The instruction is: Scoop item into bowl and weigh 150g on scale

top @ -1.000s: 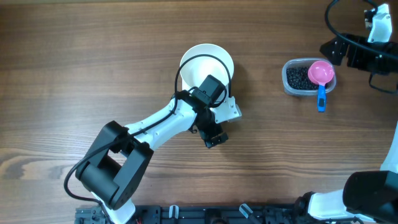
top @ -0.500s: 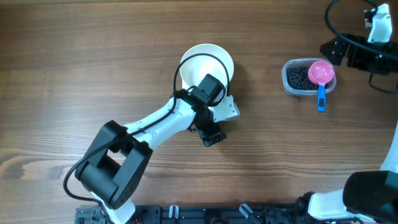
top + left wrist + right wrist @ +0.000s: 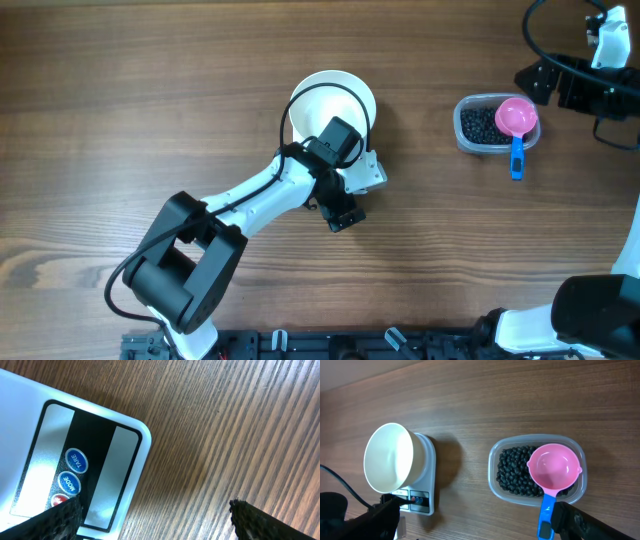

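Slightly nearer the scale (image 3: pixel 368 177) than a second ago, the left pincer (image 3: pixel 342 208) hangs at its front edge in the overhead view. The bowl (image 3: pixel 322 92) stands on the scale, and the beads (image 3: pixel 480 123) lie in a clear tub (image 3: pixel 462 140) under a pink scoop (image 3: pixel 517 117), near the right pincer (image 3: pixel 560 85). From the left wrist, the spread fingers (image 3: pixel 60 520) straddle the scale's corner, one over its buttons (image 3: pixel 76 460) and one over bare counter (image 3: pixel 225 420). From the right wrist, that pincer stands equally wide, with tub and scale ahead of it.
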Robot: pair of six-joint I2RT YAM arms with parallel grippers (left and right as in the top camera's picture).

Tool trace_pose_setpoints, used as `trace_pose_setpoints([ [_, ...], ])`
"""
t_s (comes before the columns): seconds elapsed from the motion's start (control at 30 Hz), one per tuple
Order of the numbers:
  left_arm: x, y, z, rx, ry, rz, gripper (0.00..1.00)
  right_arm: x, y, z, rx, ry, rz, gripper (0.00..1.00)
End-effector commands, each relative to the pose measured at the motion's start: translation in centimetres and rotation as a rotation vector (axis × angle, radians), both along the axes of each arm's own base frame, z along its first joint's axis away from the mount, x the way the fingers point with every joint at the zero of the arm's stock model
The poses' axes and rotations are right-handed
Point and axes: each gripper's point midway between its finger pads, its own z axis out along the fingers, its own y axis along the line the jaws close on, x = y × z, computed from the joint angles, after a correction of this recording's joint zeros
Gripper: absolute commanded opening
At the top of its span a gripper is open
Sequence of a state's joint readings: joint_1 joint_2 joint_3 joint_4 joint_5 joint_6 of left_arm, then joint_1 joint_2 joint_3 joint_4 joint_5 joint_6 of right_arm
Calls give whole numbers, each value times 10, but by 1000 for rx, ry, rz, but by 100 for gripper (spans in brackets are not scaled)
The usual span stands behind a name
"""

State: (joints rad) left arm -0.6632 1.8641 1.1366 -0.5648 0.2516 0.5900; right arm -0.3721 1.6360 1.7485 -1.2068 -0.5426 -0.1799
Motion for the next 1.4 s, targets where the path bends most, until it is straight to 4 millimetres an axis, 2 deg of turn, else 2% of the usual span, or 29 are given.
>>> trace_pose_setpoints([
  [0.0, -6, 19, -28, 78, 62, 27, 100, 1, 2, -5, 19, 12, 2, 100],
  [0.73, -3, 23, -41, 102, 75, 66, 100, 1, 2, -5, 19, 13, 1, 100],
  [0.9, 2, 24, -42, 99, 69, 87, 100, 1, 2, -5, 19, 12, 2, 100],
  [1.13, 19, 22, -42, 72, 15, 110, 100, 1, 2, -5, 19, 12, 2, 100],
  [1.23, 22, 20, -33, 55, -4, 114, 100, 1, 2, -5, 19, 12, 2, 100],
  [1.37, 29, 14, 1, -22, -32, 165, 100, 1, 2, -5, 19, 12, 2, 100],
])
